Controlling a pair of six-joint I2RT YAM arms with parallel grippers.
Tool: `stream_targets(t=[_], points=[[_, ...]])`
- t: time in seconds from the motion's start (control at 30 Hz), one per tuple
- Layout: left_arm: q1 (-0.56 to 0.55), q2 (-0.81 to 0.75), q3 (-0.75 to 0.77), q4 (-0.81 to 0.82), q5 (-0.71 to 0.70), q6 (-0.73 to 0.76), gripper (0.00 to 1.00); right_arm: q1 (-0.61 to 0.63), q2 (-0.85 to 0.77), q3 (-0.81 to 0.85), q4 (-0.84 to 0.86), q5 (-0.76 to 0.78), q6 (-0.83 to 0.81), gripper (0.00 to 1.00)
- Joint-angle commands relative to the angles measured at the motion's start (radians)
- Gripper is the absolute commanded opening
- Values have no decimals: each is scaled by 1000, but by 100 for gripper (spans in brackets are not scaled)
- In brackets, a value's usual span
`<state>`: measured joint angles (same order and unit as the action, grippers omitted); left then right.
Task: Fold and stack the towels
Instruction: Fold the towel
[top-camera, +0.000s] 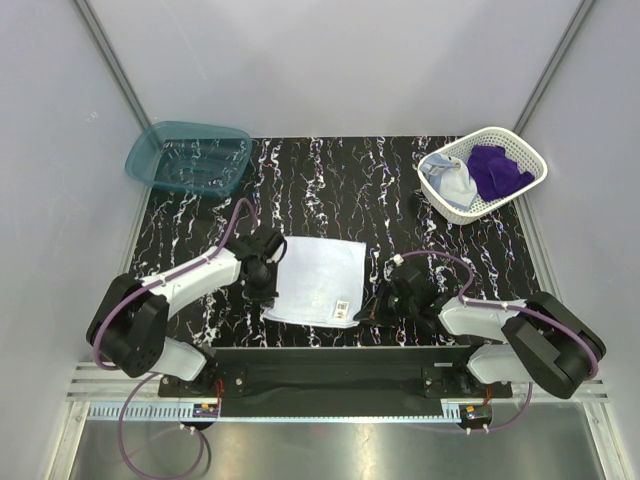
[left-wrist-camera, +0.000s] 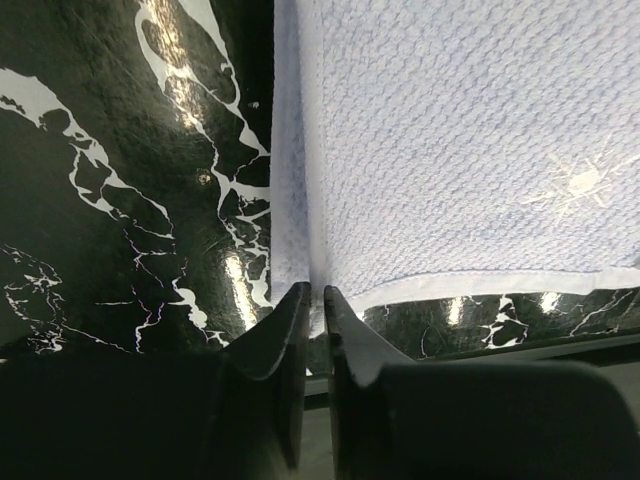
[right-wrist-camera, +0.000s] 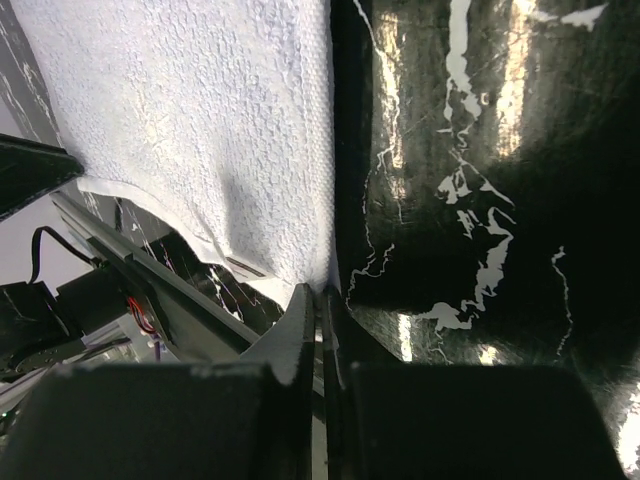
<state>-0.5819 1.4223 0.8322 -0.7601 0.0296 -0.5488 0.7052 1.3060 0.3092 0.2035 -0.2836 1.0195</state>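
- The white waffle-textured towel (top-camera: 318, 278) is cut off by the frame edges in both wrist views. The print on its small label (top-camera: 341, 305) is too small to read.
- The light blue cloth (top-camera: 455, 183) and the deep purple cloth (top-camera: 497, 170) lie bunched, their lower parts hidden behind the wall of the white mesh basket (top-camera: 487, 207). Any print on them is too small to tell.
- At the left gripper (left-wrist-camera: 317, 296) and the right gripper (right-wrist-camera: 322, 292), it cannot be told whether the towel's hem is pinched between the tips.

A glossy black bench (top-camera: 330, 175) veined with white fills the middle. Plain pale grey walls (top-camera: 330, 60) rise behind it and at both sides, with slanting metal struts (top-camera: 108, 55) at its far corners. A ribbed rail (top-camera: 340, 410) runs along its near edge, with brushed steel sheet (top-camera: 330, 450) beyond. Glare (left-wrist-camera: 188, 115) glints on its top.
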Motion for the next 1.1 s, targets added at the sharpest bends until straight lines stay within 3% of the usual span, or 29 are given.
stream_targets(t=[0.0,0.17,0.27,0.33,0.43,0.47,0.73,1.07], points=[[-1,-3,-24,30,-10,0,18,20,21,-10,51,9,11,1],[-1,-3,-42,42,-7,-3,26,23,13,-16,47,17,14,1],[1,3,-57,62,7,-10,26,23,4,-15,40,21,14,0],[-1,9,-61,74,21,-14,21,25,-2,-15,31,23,11,0],[-1,12,-53,61,15,-14,1,25,-14,-10,17,26,10,1],[1,10,-42,47,9,-16,0,27,-20,-7,10,24,7,1],[-13,-46,85,-153,-157,-27,0,33,-94,39,-32,0,2,0],[-15,85,10,-114,-155,-5,0,48,28,-18,106,-17,43,2]])
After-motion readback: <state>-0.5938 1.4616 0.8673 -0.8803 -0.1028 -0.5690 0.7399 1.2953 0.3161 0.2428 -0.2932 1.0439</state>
